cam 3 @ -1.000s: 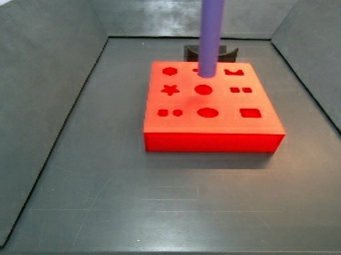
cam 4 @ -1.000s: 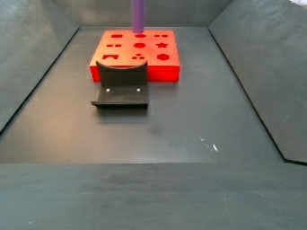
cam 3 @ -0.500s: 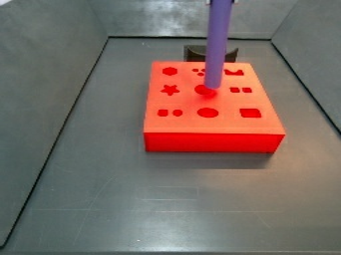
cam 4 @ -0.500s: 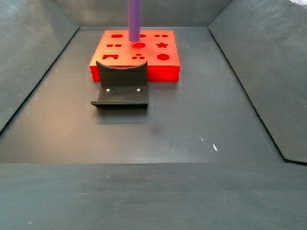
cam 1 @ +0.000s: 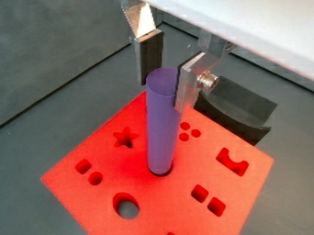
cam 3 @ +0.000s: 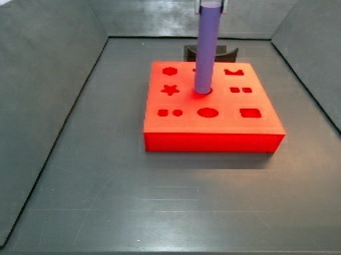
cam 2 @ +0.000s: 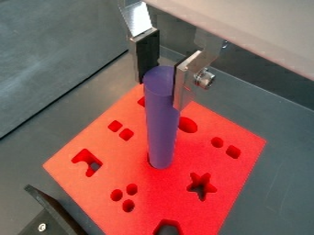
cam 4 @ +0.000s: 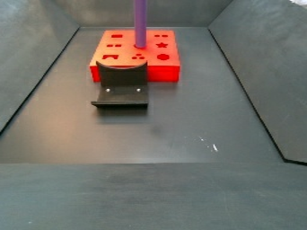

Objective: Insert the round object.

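Round object [cam 1: 160, 124] stands upright, lower end in a round hole of the red block [cam 1: 86, 151]; wrist views and one side view show the end effector [cam 2: 164, 75] pinching its top. In a side view, fixture [cam 4: 120, 87] sits just beside the block; surrounding counter [cam 4: 180, 126] is open.

Lab test cell: grey walled bin [cam 3: 80, 149]

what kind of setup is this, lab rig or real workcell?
Most likely a lab test rig: a bare grey walled enclosure, a red block with shaped holes, and a dark fixture on the floor. The gripper above the block holds the purple peg upright.
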